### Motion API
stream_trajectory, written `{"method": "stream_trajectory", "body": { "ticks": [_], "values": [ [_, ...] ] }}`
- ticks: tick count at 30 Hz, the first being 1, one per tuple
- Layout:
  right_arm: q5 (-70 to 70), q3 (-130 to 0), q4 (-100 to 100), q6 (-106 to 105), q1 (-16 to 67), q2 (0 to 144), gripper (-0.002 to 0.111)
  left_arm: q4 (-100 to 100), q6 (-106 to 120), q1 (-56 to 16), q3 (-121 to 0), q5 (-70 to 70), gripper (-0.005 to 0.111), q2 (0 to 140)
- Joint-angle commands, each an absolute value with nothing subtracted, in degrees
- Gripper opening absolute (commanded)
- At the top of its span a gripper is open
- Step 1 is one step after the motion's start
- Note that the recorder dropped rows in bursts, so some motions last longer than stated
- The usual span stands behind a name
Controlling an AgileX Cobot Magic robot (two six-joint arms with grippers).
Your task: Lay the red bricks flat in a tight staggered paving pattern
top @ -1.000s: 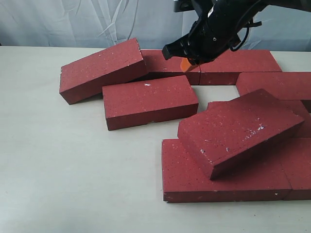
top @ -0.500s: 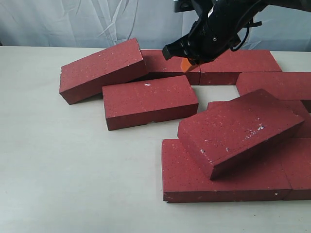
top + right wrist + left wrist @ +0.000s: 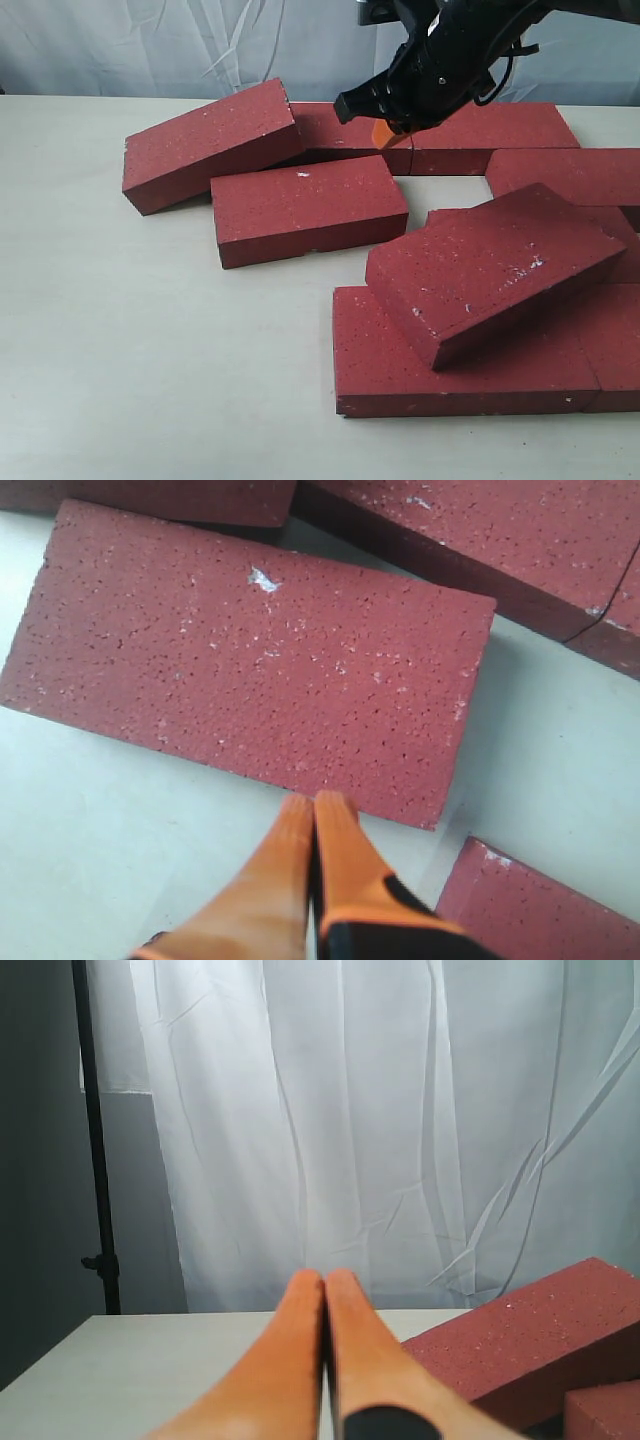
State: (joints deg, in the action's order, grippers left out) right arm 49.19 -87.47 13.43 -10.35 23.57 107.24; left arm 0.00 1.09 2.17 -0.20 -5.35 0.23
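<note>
Several dark red bricks lie on the pale table. One brick at the left leans tilted on a back-row brick. A loose brick lies flat in the middle, also seen in the right wrist view. Another brick rests tilted on top of the flat front bricks. My right gripper hangs above the back row, shut and empty, just off the loose brick's long edge. My left gripper is shut on nothing beside a tilted brick; the exterior view does not show it.
More flat bricks sit at the right edge. A white curtain hangs behind the table, with a black stand pole beside it. Bare table surface spreads over the left and front.
</note>
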Motion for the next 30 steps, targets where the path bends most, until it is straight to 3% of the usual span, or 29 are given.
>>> {"method": "stream_trajectory", "body": {
  "ticks": [1,12,30],
  "values": [
    [49.42,-87.78,13.06,-10.46,23.41,106.77,-0.001,-0.34,0.66,2.15,-0.52,-4.97,0.000,0.00],
    [49.19,-87.78,13.44,-10.46,23.41,106.77,-0.001,4.13,0.66,2.15,-13.37,10.67,0.000,0.92],
    [49.22,-87.78,13.56,-10.46,23.41,106.77,-0.001,2.35,0.55,2.15,-14.14,13.58,0.000,2.61]
  ]
}}
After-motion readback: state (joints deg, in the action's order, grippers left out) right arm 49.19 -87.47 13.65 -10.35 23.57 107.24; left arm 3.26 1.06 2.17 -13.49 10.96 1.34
